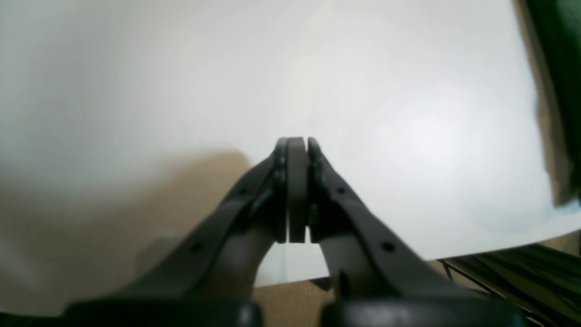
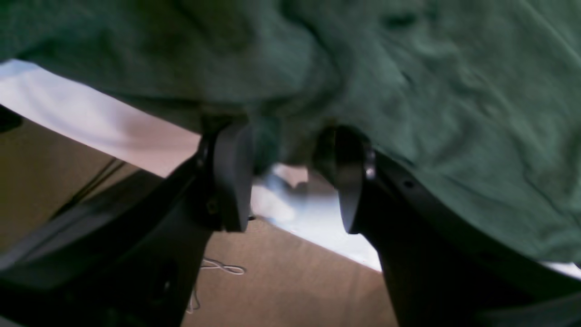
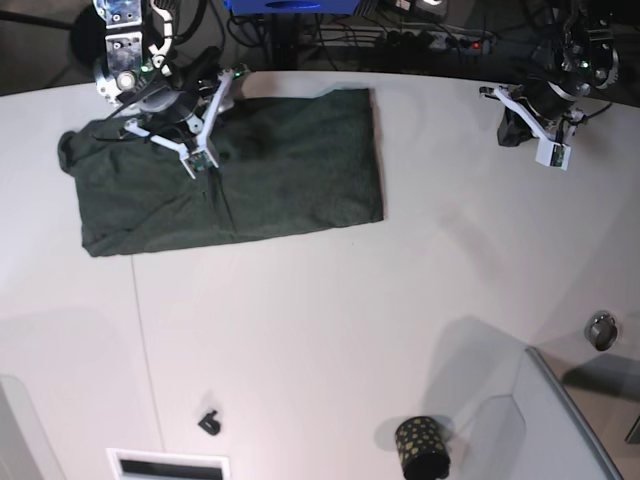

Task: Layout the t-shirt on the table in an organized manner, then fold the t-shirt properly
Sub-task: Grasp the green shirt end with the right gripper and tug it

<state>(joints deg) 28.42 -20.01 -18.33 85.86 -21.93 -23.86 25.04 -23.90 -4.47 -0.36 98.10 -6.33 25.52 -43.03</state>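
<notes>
The dark green t-shirt (image 3: 250,175) lies spread as a rough rectangle on the white table (image 3: 350,320) at the far left, with a few creases. My right gripper (image 3: 175,112) hovers over its upper left part. In the right wrist view the right gripper (image 2: 287,138) stands open, its fingertips (image 2: 232,150) at the shirt (image 2: 431,91) edge where it lies near the table (image 2: 91,118) rim. My left gripper (image 3: 520,122) is at the far right, apart from the shirt. Close up, the left gripper (image 1: 297,146) is shut on nothing above the bare table (image 1: 363,91); a strip of shirt (image 1: 560,91) shows far right.
A black gold-dotted cup (image 3: 420,447) stands near the front edge, beside a grey raised panel (image 3: 565,420). A small black piece (image 3: 209,423) and a white slot (image 3: 167,465) sit at the front left. A metal ring (image 3: 601,330) lies at the right. Cables run behind the table.
</notes>
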